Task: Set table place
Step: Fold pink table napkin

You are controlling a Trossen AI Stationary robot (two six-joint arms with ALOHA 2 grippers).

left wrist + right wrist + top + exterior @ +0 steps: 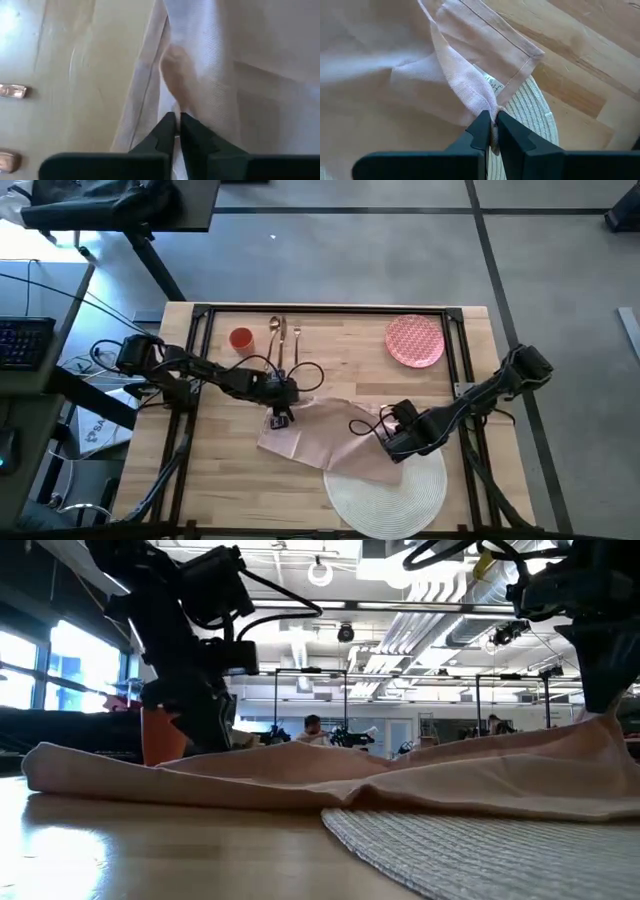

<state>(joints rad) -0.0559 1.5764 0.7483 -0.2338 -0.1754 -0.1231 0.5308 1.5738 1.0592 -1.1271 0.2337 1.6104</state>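
The beige-pink napkin (pixel 330 435) lies rumpled across the middle of the table, and its right part covers the far rim of the round white placemat (pixel 385 498). My left gripper (pixel 281 418) is shut on the napkin's left part. My right gripper (pixel 392 445) is shut on its right part, above the placemat. The red-patterned plate (pixel 415 340) rests flat at the far right. The orange-red cup (pixel 241 338) stands at the far left, with the gold cutlery (pixel 283 340) lying beside it. My left gripper pinches a narrow ridge of the napkin (pixel 172 105) between its two fingers, close to the hemmed left edge, coming from above. The cloth puckers up toward the fingers; the rest stays on the table. My right gripper pinches a gathered fold of the napkin (pixel 485 107) between its two fingers, beside the hemmed corner with the small label, coming from above. Several layers are bunched there. That end is raised (pixel 600 730) over the placemat's rim (pixel 530 107), and the cloth slopes down to the table.
Bare wood lies along the near left of the table (pixel 220 490) and between the cutlery and the plate. A black frame (pixel 330 310) runs over the table's far edge and sides. A dark desk with a keyboard (pixel 25 340) stands off to the left.
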